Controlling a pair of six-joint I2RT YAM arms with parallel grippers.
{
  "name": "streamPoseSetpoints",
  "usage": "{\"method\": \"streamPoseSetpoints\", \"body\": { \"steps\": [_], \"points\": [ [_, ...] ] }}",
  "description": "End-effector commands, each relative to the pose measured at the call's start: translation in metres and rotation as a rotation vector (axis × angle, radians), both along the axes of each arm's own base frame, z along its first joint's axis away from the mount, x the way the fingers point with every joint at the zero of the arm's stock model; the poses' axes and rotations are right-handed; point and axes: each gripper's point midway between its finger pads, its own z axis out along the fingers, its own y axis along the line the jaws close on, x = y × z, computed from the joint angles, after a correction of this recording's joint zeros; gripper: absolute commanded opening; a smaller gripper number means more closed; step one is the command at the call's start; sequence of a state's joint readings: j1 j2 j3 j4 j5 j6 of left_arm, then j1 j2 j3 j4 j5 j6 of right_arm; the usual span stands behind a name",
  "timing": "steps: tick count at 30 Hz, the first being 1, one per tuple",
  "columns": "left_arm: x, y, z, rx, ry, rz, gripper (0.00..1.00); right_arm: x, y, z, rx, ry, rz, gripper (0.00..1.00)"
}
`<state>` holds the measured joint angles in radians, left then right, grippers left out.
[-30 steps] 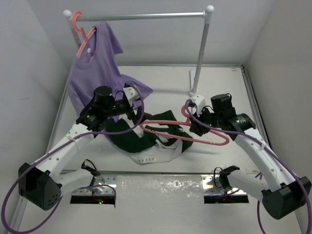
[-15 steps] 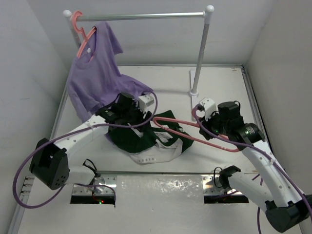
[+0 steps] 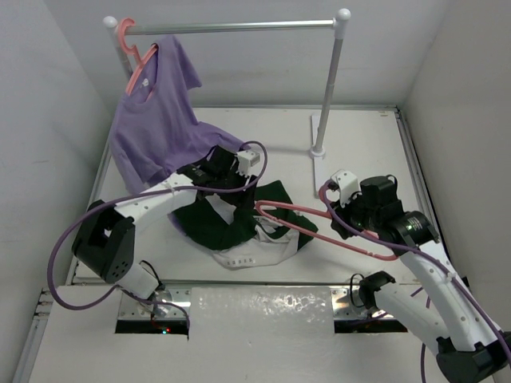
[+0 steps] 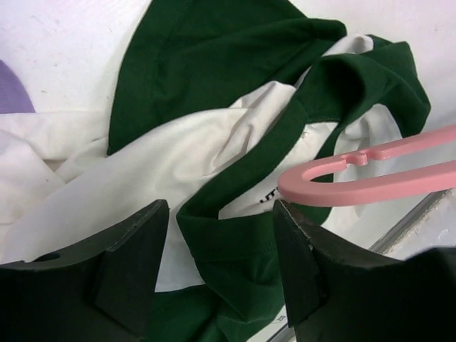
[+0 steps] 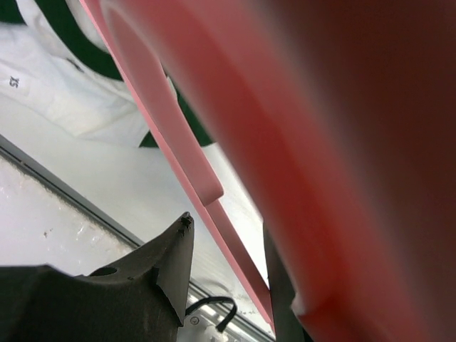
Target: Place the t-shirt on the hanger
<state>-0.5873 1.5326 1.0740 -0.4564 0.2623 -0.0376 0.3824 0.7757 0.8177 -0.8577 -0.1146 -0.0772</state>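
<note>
**Top view.** The t-shirt (image 3: 239,227) lies crumpled on the table (image 3: 359,144), mid-scene between the two arms. The left gripper (image 3: 223,191) is down over the middle of the shirt. The right gripper (image 3: 334,206) sits to the shirt's right, clenched on the hanger (image 3: 287,205) near its hook. The hanger's long axis runs left to right, slanting nearer toward the right. Its free end points left, over the cloth and close beside the left gripper. The left arm is the nearer one to the shirt.

**Left wrist view.** The fingers (image 4: 132,263) stand apart, astride a fold of the green collar band. Whether they pinch it, I cannot tell. The hanger tip lies just right of the right-hand finger, above the cloth.

**Right wrist view.** Pink plastic fills the frame, clamped between the fingers. White shirt cloth shows beyond, upper left.

**Judgement.** The next move turns on that tip travelling left into the collar opening.
</note>
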Motion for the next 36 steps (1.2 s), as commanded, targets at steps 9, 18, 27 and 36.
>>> {"method": "streamPoseSetpoints", "body": {
  "steps": [9,18,27,36],
  "points": [
    [-0.027,-0.002,-0.025,0.093,0.075,-0.149,0.49,-0.007,0.009,-0.003,0.041,0.021,0.039,0.00],
    [-0.022,0.005,-0.022,0.130,0.028,-0.178,0.01,-0.019,0.026,-0.005,0.075,0.093,0.183,0.00],
    [0.000,-0.012,0.040,0.079,-0.183,-0.317,0.00,-0.006,0.032,-0.009,0.058,0.103,0.214,0.00],
    [-0.029,-0.033,0.080,-0.066,-0.249,-0.573,0.00,0.023,0.039,0.011,0.006,0.010,0.253,0.00]
  ]
}}
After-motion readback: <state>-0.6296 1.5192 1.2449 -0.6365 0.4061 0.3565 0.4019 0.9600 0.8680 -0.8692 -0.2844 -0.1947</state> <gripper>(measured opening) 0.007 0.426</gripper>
